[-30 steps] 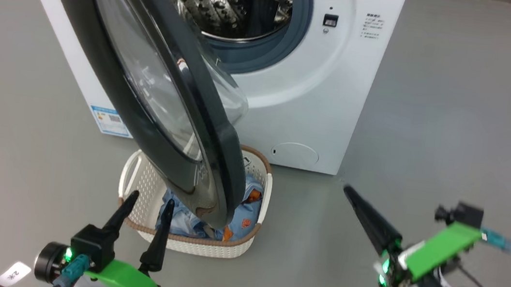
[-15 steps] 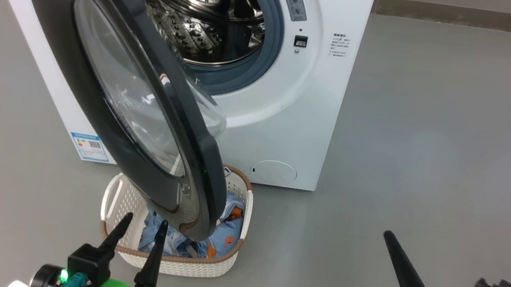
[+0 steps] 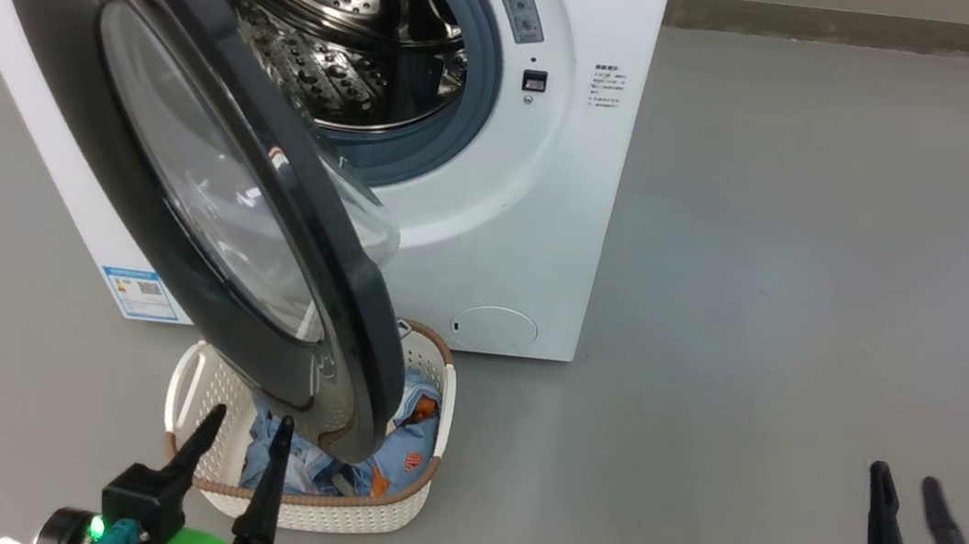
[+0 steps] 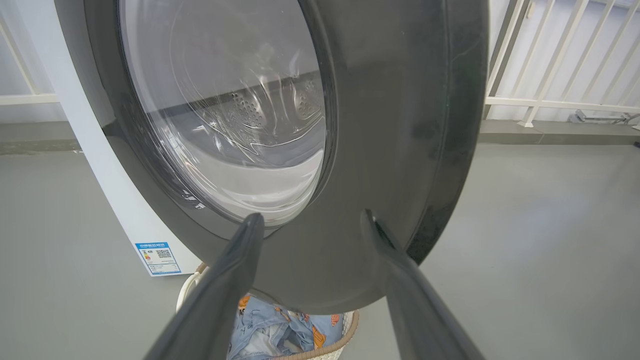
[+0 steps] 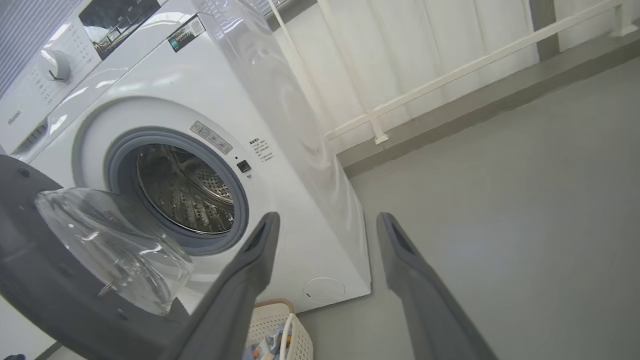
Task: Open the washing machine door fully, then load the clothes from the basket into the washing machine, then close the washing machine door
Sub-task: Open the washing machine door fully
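Head view: at the bottom left of the frame the left gripper (image 3: 248, 417) points upward, its two dark fingers spread with nothing between them. Its tips overlap the near rim of the basket (image 3: 343, 518) in the picture; whether they touch it I cannot tell. At the bottom right the right gripper (image 3: 905, 476) also has its fingers parted and empty. It sits over the bare grey floor (image 3: 813, 303), well apart from the basket.

The basket stands on the floor just in front of the washing machine (image 3: 537, 223), at lower centre-left of the frame. The clothes (image 3: 408, 443) lie inside it, light blue with orange patches, partly hidden by the washing machine door (image 3: 59, 44). That door is swung out toward the camera from the left side of the opening, and its lower edge hangs over the basket.

In the left wrist view, the spread fingers frame the door's lower rim, with the clothes below.

Farther back, at the upper centre of the head view, the steel drum (image 3: 337, 41) shows inside the grey-blue gasket (image 3: 476, 77). Low on the machine's front are a blue sticker (image 3: 138, 292) at left and a round flap (image 3: 494, 329) at right.
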Motion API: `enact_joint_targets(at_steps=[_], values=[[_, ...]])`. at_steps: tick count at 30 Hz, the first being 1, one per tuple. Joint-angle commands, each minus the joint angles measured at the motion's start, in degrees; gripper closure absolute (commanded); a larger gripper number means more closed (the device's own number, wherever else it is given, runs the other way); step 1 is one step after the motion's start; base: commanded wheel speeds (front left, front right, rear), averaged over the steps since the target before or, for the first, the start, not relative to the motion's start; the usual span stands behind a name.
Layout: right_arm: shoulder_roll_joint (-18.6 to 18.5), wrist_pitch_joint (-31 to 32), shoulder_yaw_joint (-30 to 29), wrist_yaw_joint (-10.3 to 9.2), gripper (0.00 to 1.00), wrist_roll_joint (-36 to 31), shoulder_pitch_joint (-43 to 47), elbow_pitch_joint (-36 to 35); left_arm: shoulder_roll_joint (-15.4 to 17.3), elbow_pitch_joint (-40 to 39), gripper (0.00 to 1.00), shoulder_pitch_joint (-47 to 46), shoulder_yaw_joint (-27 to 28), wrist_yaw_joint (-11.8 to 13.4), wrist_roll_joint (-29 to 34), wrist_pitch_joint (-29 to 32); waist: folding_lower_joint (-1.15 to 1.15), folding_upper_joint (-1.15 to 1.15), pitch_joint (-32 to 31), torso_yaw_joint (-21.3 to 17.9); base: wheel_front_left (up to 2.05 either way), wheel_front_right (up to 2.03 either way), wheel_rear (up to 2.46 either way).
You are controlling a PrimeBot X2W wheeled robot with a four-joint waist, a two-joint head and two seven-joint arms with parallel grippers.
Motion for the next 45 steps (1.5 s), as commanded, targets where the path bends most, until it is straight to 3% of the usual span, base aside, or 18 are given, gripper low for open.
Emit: enact_joint_targets(at_steps=[1,7,12,20,45], values=[[-0.3,-0.7,-0.4,0.09,0.00,-4.9,-0.4,-1.9,1.1,-1.5,0.00,-1.0,2.3,-0.3,0.8,-0.5,0.00,0.00,0.0,-0.4,0.00,0.00,0.00],[2.8,-1.0,-4.9,0.09,0.00,-25.4,0.5,-5.6,1.2,-1.9,0.00,-1.0,3.6,-0.4,1.0,-0.5,0.00,0.00,0.0,-1.0,0.00,0.00,0.00],[4.8,-1.1,-4.3,0.09,0.00,-33.3,1.0,-6.0,1.2,-2.1,0.00,-1.1,4.5,-0.5,1.1,-0.5,0.00,0.00,0.2,-1.2,0.00,0.00,0.00],[6.3,-1.1,-3.4,0.09,0.00,-33.5,0.5,-4.0,1.2,-2.2,0.00,-1.4,5.7,-0.6,1.3,-0.5,0.00,0.00,0.4,-1.4,0.00,0.00,0.00],[6.3,-1.1,-2.1,0.09,0.00,-33.2,-0.1,-2.5,1.0,-1.9,0.00,-0.9,7.2,-0.9,1.8,-0.5,0.00,0.00,0.0,-1.9,0.00,0.00,0.00]])
